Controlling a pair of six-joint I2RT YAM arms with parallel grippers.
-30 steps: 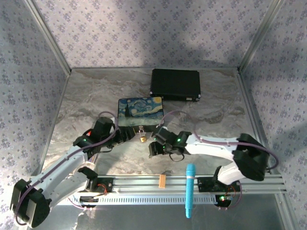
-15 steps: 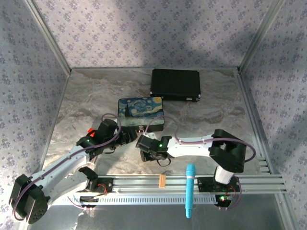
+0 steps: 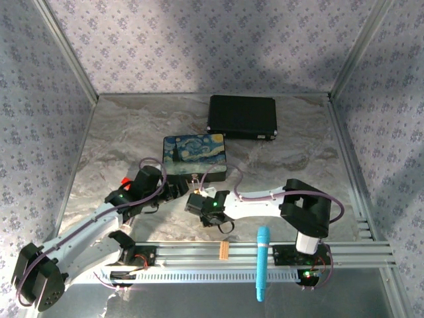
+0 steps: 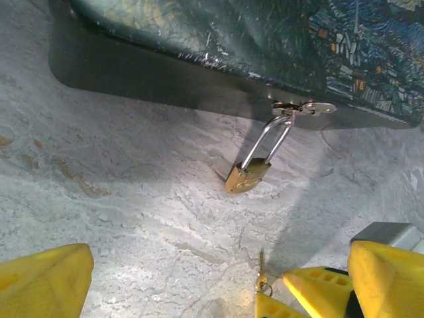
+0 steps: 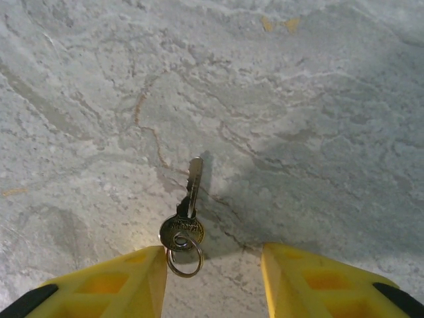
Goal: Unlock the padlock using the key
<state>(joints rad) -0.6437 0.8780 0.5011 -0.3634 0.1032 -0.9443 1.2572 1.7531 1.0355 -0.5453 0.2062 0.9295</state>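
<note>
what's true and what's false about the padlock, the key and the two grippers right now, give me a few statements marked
1. The padlock has its shackle threaded through the clasp of the painted box. True.
2. The key is inserted in the padlock. False: it lies flat on the table, apart from the padlock.
3. The key has a small ring on its head. True.
4. The right gripper is clamped shut on the key. False: its fingers stand apart, one on either side of the key.
5. The left gripper holds the padlock. False: it is open, and the padlock sits beyond its fingertips.
</note>
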